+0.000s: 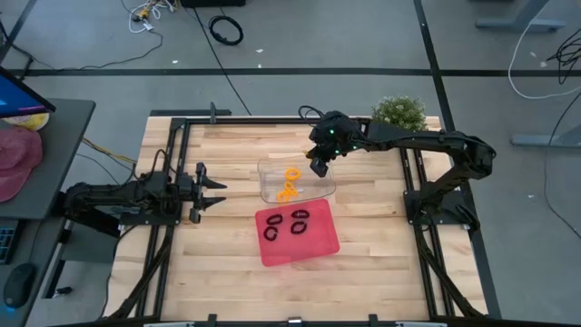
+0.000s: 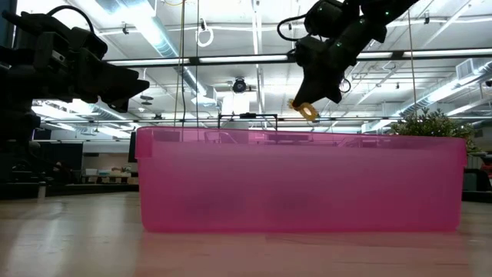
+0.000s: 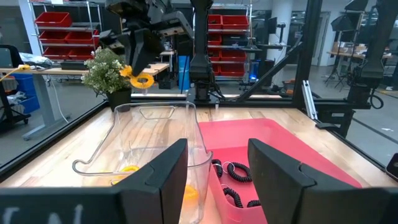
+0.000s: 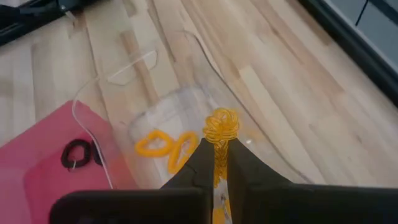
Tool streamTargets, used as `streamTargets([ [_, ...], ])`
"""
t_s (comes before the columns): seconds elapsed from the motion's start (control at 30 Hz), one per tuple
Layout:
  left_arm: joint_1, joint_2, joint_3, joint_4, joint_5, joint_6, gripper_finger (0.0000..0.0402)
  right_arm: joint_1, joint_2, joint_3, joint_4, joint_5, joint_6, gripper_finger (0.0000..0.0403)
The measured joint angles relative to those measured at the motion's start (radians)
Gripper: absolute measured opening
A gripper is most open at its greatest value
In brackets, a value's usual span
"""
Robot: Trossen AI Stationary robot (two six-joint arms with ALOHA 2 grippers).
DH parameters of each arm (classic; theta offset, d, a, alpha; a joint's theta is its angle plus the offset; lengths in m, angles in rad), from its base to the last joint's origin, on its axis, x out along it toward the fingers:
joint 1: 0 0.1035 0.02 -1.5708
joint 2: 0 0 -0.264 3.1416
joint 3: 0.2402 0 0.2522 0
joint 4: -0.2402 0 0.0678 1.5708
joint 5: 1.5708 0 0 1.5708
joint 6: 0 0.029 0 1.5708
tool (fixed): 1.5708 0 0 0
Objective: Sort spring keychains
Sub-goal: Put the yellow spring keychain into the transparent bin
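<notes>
My right gripper point(image 4: 219, 148) is shut on one orange spring keychain point(image 4: 221, 126) and hangs above the far right part of the clear tray point(image 1: 270, 182). Other orange keychains point(image 4: 165, 147) lie on the clear tray's floor. Black keychains point(image 1: 286, 225) lie in the red tray point(image 1: 320, 247), which stands on the table just near of the clear one. My left gripper point(image 1: 216, 190) waits open at the table's left side, level, pointing toward both trays. In the low view the red tray's wall point(image 2: 300, 185) hides what lies inside. My right gripper pinches the orange keychain between its two fingertips point(image 4: 239, 163), coming from above and pointing down. One end of the coil point(image 4: 220, 149) is between the fingers; the rest bunches just beyond them. The keychain point(image 2: 305, 110) is lifted clear, above the clear tray.
A small potted plant point(image 1: 399, 112) stands at the table's far right corner, behind the right arm. Black frame rails point(image 1: 177, 145) run along the table's left and right sides. Bare wood shows near of the red tray and to its left.
</notes>
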Motion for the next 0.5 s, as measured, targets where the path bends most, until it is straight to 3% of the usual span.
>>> streamTargets([
  [0.27, 0.0, 0.0, 0.0, 0.0, 0.0, 0.0, 0.0172, 0.011, 0.074, 0.159, -0.169, 0.01, -0.045, 0.0011],
  [0.5, 0.0, 0.0, 0.0, 0.0, 0.0, 0.0, 0.0172, 0.012, 0.14, 0.202, -0.217, 0.011, -0.057, 0.0011],
])
